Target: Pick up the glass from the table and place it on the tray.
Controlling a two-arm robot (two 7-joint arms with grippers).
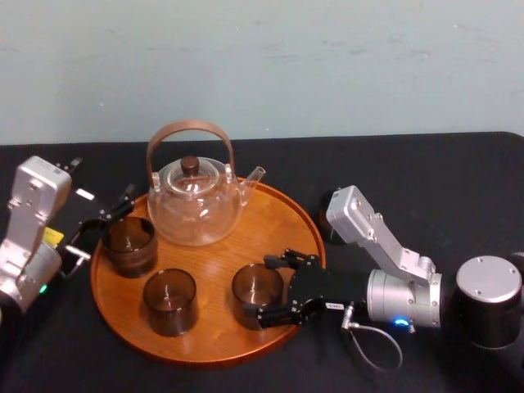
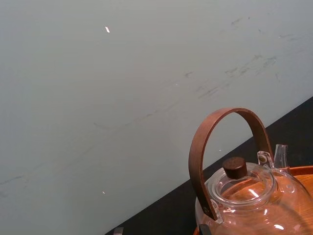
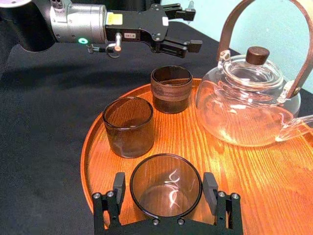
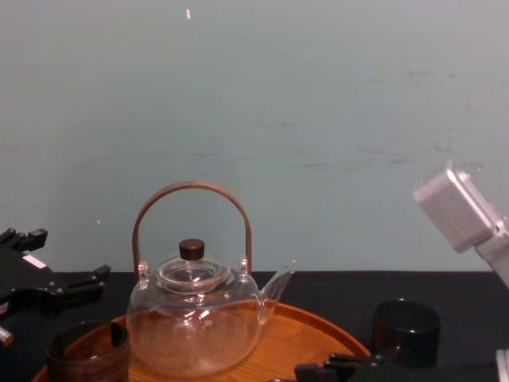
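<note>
Three brown drinking vessels and a clear glass teapot (image 1: 196, 205) with a bent wooden handle stand on the large round orange-brown wooden tray (image 1: 205, 350). The tray lies on the black cloth-covered table (image 1: 426, 176).

The right gripper (image 1: 262, 293) reaches in low over the tray's rim, its black fingers (image 3: 119, 188) spread wide to either side of a smooth smoky-brown glass tumbler (image 3: 166, 196). That tumbler stands upright on the tray's wood, between the jaws. A thin strip of tray shows between one finger and the glass wall, while the other finger is right at the wall. The jaws therefore straddle the tumbler loosely rather than clamp it.

Just beyond this gripper's tips is a second smooth brown tumbler (image 1: 170, 301), upright and apart from the first. Farther out from the right gripper, towards the left gripper, is a ribbed dark brown cup (image 1: 129, 244), also on the tray. The teapot stands beside that cup, off to one side of the right gripper's reach.

The left gripper (image 3: 191, 28) hovers just past the ribbed cup at the tray's rim, jaws parted and holding nothing. Behind the right arm, off the tray on the cloth, is a squat dark cup (image 4: 406, 330).
</note>
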